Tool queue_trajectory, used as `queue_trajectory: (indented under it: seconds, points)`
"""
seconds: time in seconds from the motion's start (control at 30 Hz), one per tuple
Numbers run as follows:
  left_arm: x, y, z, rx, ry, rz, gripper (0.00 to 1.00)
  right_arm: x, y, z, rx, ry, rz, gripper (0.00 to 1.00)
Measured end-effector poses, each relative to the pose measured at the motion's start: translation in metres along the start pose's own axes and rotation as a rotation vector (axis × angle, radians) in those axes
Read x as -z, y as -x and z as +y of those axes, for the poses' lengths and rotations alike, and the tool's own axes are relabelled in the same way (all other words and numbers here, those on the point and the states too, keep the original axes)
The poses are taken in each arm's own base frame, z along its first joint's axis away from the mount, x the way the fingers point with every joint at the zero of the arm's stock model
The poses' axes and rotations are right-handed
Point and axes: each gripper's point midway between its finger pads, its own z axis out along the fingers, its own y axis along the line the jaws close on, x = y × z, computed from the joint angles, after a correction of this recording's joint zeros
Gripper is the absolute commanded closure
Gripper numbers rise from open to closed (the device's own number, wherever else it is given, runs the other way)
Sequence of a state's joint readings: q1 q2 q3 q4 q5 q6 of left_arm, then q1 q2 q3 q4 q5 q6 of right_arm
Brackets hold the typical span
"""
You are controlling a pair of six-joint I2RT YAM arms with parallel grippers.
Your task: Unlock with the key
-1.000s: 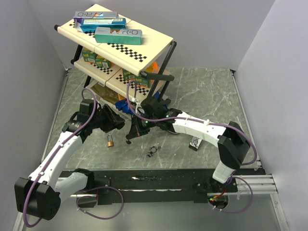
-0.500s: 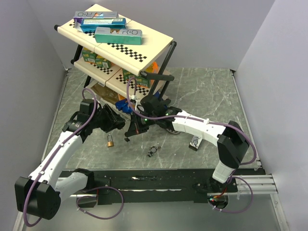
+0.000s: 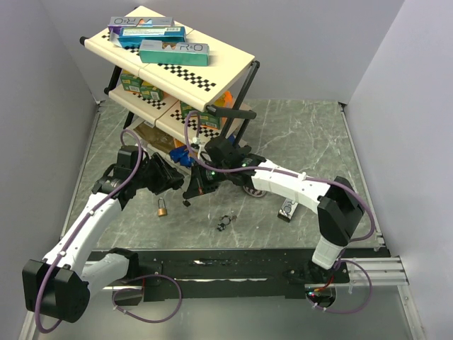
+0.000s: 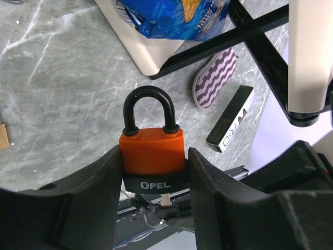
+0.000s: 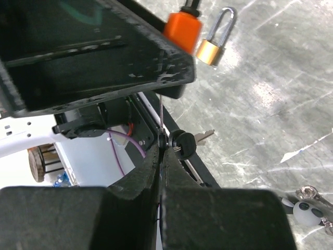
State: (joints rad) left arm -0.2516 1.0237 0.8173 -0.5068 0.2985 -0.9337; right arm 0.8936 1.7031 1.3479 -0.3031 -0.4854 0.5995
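Tabletop [image 3: 304, 142] looks grey-marbled, boxed by pale walls [image 3: 297, 42].

Grey marbled worktop [image 3: 304, 134], with a shelf rack [image 3: 230, 62] standing at its far left.
Just before the rack lies a brass padlock [image 3: 163, 209]. Farther out is a small dark cluster [image 3: 225, 223], perhaps a key ring. Right of the rack's foot are a striped oval pad [image 4: 214, 77] and a black box [image 4: 230, 119].

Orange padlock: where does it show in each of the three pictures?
Top external: hidden in the left gripper, left of centre.
Left wrist: orange padlock dead centre, clamped between the fingers.
Right wrist: top edge, right of centre, above the key.
Shared landmark: brass padlock, in the top and right wrist views.
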Motion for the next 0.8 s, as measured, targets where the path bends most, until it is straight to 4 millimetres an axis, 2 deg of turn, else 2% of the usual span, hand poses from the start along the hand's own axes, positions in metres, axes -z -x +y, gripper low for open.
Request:
queue_trajectory:
  seconds: [0.5, 0.8]
  points:
    - [-0.0014, 0.0013, 0.0018, 0.0, 0.002, -0.008, 0.99, -0.0093, 0.0043, -0.0069, -0.022, -0.024, 0.016, 1.0]
    - [-0.0024, 0.003, -0.0001, -0.002, -0.008, -0.015, 0.99, -0.0064, 0.0079, -0.0075, -0.054, -0.055, 0.011, 1.0]
